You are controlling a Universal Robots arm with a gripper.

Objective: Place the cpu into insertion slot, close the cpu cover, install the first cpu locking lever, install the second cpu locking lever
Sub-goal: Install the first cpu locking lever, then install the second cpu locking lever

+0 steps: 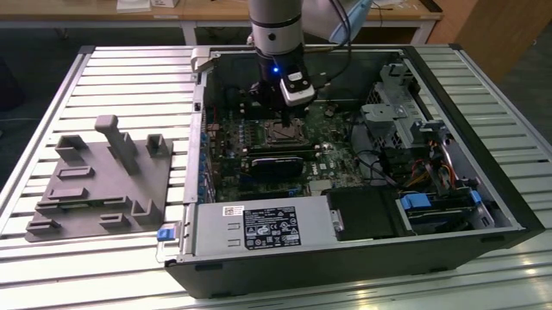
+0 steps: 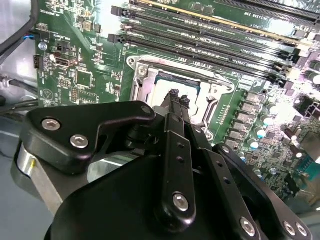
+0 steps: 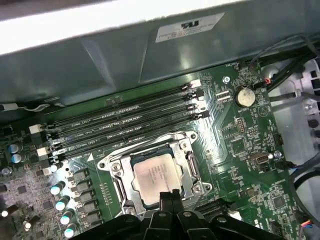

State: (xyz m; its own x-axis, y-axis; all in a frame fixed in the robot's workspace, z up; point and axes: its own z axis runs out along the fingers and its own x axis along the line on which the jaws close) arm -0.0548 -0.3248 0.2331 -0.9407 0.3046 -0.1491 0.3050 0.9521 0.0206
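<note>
The cpu [image 3: 154, 176], a silvery square chip, lies flat in the insertion slot on the green board. The cpu cover [image 3: 186, 167], a thin metal frame, lies down around the chip's edges and hides the slot's rim. My gripper [image 3: 167, 197] hangs just above the near edge of the chip, fingers pressed together with nothing between them. In the second wrist view the fingertips [image 2: 172, 97] point at the cpu [image 2: 162, 90] and the cover [image 2: 210, 82]. In the exterior view the gripper [image 1: 285, 121] stands upright over the socket inside the open computer case.
Long black memory slots [image 3: 125, 122] run beside the socket. A black heatsink block [image 1: 276, 163] and the grey power supply [image 1: 258, 227] lie nearer the case's front. Drive cages and cables [image 1: 414, 148] fill the exterior view's right. A grey fixture [image 1: 99, 184] sits outside the case.
</note>
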